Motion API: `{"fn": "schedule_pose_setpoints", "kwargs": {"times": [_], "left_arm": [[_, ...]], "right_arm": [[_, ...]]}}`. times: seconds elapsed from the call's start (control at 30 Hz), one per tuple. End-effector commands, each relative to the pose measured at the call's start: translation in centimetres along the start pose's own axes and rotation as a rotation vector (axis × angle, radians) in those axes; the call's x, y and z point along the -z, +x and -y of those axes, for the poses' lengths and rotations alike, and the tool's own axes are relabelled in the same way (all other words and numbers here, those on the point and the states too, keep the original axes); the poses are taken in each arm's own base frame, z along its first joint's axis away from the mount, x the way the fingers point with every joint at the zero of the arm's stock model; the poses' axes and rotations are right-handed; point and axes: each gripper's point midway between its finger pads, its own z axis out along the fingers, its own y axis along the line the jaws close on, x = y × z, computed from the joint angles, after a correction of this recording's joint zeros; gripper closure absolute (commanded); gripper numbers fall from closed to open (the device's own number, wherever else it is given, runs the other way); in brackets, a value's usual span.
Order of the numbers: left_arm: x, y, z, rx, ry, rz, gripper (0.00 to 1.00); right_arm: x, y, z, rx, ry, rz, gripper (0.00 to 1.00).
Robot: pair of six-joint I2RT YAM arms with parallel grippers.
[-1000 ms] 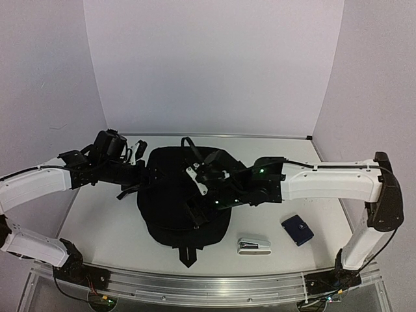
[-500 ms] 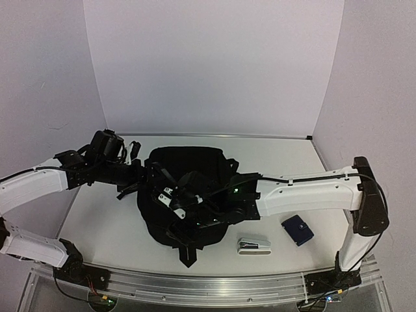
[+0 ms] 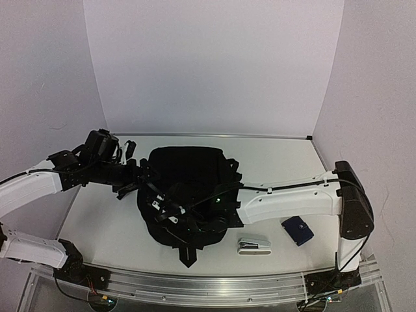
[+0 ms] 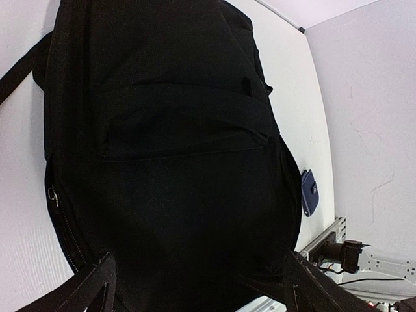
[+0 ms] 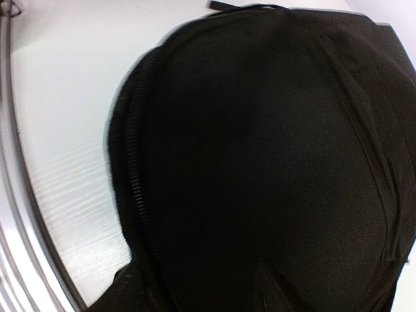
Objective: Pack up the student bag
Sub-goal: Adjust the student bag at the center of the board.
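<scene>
The white table filled the lower half of the top view. The student bag lay flat at its centre, zipped shut as far as could be seen. Its long axis ran from the upper middle of the frame down toward the lower edge, ending in a strap tab.

Both arms reached in over the bag from opposite sides. The left gripper sat at the bag's left edge, about midway along its length. Its fingers stood spread wide in the lower corners of the wrist view, with only black fabric below them and nothing pinched.

The right gripper was over the lower-left part of the bag and was the nearer of the two to the rounded end. Its wrist view showed almost only dark cloth, so I could not tell whether its jaws were parted or nipping the fabric.

The zipper curved down the left side of that view, probably just beside the right gripper and likely what the next move would need.

A stapler and a small blue case lay unpacked at lower right, well apart from both grippers.
</scene>
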Motion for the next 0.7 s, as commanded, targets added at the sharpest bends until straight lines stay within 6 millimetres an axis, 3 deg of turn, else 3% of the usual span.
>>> {"fn": "schedule_pose_setpoints", "kwargs": {"times": [0.0,0.1,0.13,0.33,0.43,0.67], "left_arm": [[1.8,-1.2,1.8,-0.088,0.072,0.066,0.11],[2.1,-0.6,3.1,-0.203,0.163,0.067,0.12],[2.2,0.0,3.7,-0.253,0.211,0.051,0.14],[2.6,3.1,6.0,-0.433,0.405,-0.044,0.21],[2.0,5.0,5.9,-0.477,0.407,-0.125,0.26],[0.3,8.9,4.6,-0.481,0.399,-0.268,0.26]], "right_arm": [[0.5,-1.6,2.9,-0.06,0.165,0.042,0.68],[1.6,-2.4,4.3,-0.152,0.197,0.081,0.94],[1.8,-2.6,4.9,-0.197,0.196,0.097,0.99],[2.5,-3.6,7.8,-0.437,0.032,0.166,1.0],[2.5,-3.9,8.4,-0.512,-0.069,0.197,1.0],[2.6,-4.2,9.5,-0.605,-0.185,0.226,1.0]]}}
